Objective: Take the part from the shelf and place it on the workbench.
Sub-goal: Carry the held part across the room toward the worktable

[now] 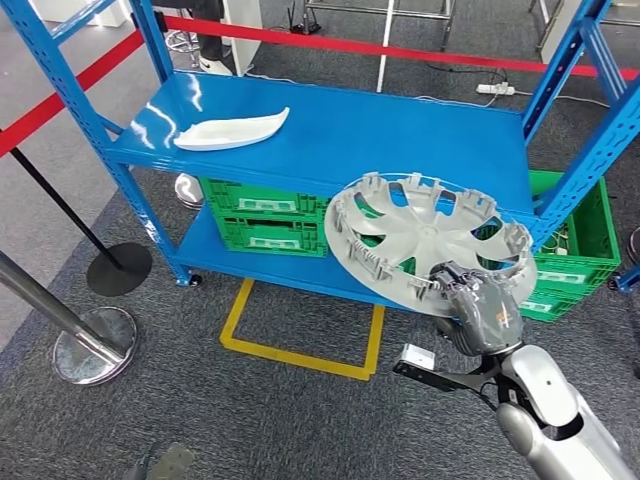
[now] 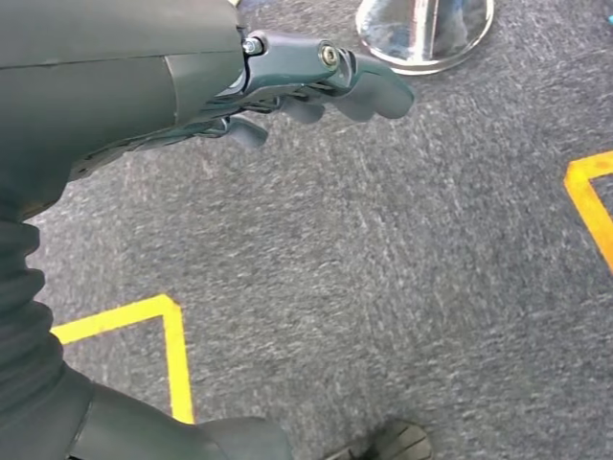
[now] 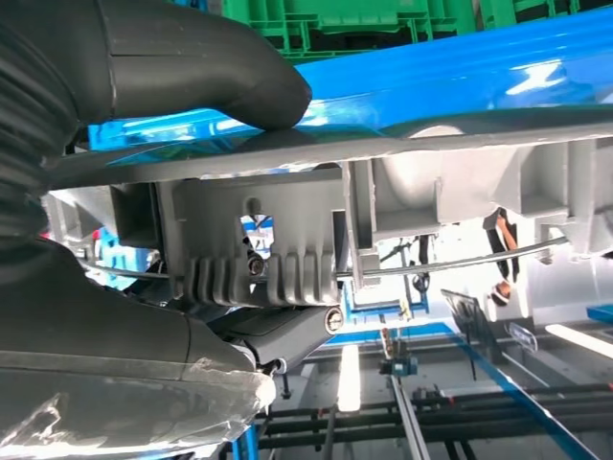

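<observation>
Grey carpet (image 1: 249,420) covers the floor, marked with a yellow taped rectangle (image 1: 302,352) in front of a blue metal shelf (image 1: 355,135). Green crates (image 1: 264,218) sit on the shelf's lower level, with another green crate (image 1: 577,255) at the right end. A white curved trim piece (image 1: 230,132) lies flat on the upper level, toward its left side. Red barrier tape (image 1: 362,45) runs behind the shelf, and chrome stanchion bases (image 1: 94,345) stand on the carpet at the left.

The right arm (image 1: 551,410) rises from the lower right of the head view, silver and bent upward. Its right hand (image 1: 477,305) grips the near rim of a grey wheel cover (image 1: 423,240). The cover is off the shelf, held tilted in the air in front of the shelf's right half, with its ribbed back side showing. In the right wrist view the thick thumb (image 3: 210,72) presses on one face of the cover's rim while the darker fingers (image 3: 282,331) close against the other, pinching the edge between them.

The left hand (image 2: 289,81) hangs low over the carpet, holding nothing, its fingers stretched out nearly straight and lying close together, near a chrome base and yellow floor tape.
</observation>
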